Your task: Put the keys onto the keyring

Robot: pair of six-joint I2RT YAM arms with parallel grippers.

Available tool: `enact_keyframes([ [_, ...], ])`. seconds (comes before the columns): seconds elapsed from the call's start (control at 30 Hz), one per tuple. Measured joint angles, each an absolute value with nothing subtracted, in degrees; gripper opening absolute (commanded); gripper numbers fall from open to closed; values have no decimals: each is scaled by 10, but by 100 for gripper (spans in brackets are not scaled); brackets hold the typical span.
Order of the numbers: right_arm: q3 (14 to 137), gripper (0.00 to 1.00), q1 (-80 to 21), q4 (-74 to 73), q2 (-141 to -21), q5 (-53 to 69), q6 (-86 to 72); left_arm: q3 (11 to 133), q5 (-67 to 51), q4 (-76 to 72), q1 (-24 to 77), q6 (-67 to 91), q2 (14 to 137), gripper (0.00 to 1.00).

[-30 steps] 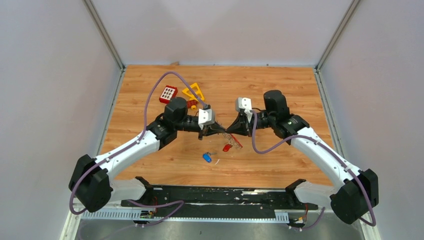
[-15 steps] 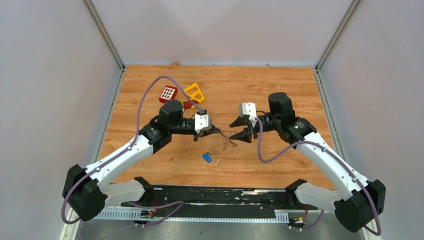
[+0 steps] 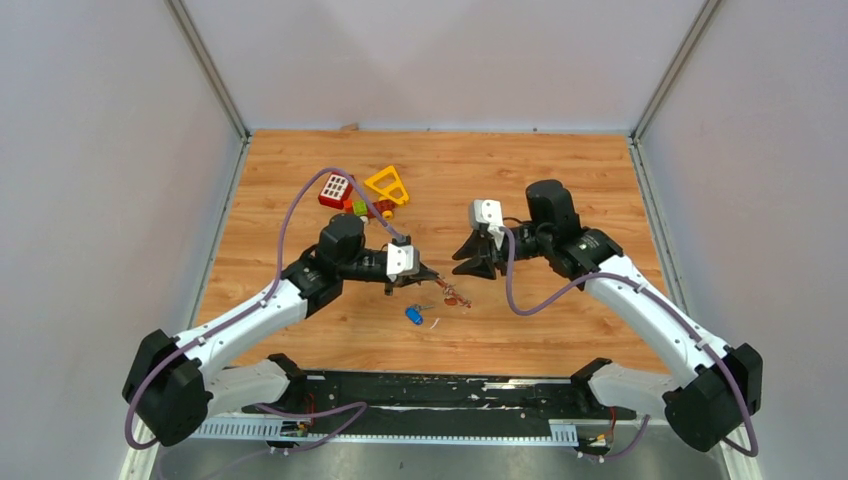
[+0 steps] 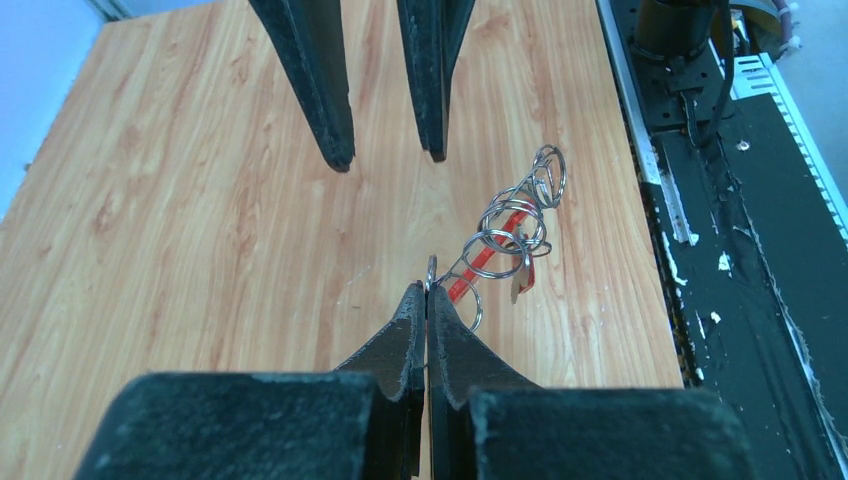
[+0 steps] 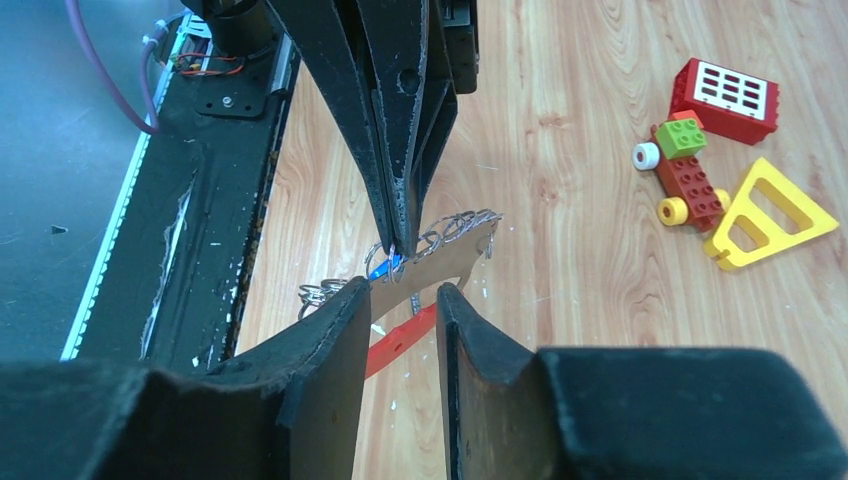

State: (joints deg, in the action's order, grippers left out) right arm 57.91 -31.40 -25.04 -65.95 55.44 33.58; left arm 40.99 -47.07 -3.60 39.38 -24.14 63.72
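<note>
Steel keyring (image 4: 505,225) loops, clear in both wrist views, are pinched by the left gripper (image 4: 427,296). Right gripper (image 4: 385,158) gapes empty.

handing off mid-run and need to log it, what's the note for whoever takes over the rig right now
Left gripper: shut on one small ring of the keyring; the cluster, with a red piece, extends past its tips.
Right gripper: open, empty, facing the left close by.
Blue key: loose on the table, not on the ring.
Done: keyring held.
Left: thread the blue key; whether the red piece is a threaded key cannot be told.
</note>
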Motion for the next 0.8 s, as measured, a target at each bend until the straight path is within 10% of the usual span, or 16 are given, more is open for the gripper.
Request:
enact_keyframes([
  [0.8, 580, 0, -364, -256, -712, 531, 343, 371, -496, -128, 394, -237, 624, 0],
])
